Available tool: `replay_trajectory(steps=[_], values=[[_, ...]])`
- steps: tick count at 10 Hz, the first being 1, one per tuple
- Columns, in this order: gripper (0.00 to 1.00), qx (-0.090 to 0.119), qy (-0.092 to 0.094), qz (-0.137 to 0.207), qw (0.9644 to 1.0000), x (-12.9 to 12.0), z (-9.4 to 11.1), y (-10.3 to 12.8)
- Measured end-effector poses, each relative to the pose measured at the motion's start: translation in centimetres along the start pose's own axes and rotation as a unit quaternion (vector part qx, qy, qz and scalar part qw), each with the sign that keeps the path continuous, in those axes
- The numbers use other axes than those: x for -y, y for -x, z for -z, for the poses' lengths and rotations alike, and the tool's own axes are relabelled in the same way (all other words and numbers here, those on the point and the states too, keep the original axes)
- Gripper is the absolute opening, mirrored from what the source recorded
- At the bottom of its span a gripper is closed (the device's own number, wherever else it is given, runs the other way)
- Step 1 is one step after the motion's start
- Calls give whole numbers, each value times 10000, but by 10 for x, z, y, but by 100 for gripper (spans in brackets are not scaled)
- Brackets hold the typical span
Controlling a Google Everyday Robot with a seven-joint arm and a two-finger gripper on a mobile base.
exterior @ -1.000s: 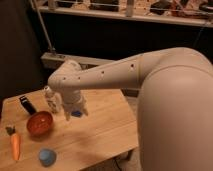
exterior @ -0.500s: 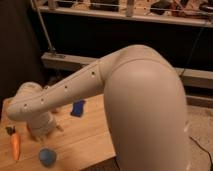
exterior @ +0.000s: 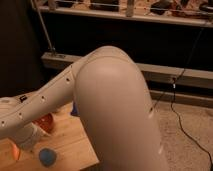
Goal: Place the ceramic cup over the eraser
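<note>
The arm (exterior: 50,95) has swung down and leftward over the table (exterior: 75,145), so its open jaws sit low at 8 o'clock near the free cup (exterior: 47,156) at 7 o'clock: best centre above it, then close gently; the eraser is partly hidden.

Hand in view at lower left, eraser partly hidden

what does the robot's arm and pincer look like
Smooth, rounded off-white arm: a bulky domed joint nearest the camera, then a slimmer forearm with a row of small dark holes and one small black mark. No cables on it. The pincer, lower left over the table, has the same pale shell.
</note>
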Motion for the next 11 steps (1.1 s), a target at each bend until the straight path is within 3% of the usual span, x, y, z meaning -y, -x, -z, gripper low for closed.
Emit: replay_trajectory(steps=[3, 5, 11], values=[[65, -143, 326, 89, 9993, -7, -21, 6], [65, -123, 507, 131, 9986, -3, -34, 10], [65, -183, 774, 339, 9963, 6, -53, 3]])
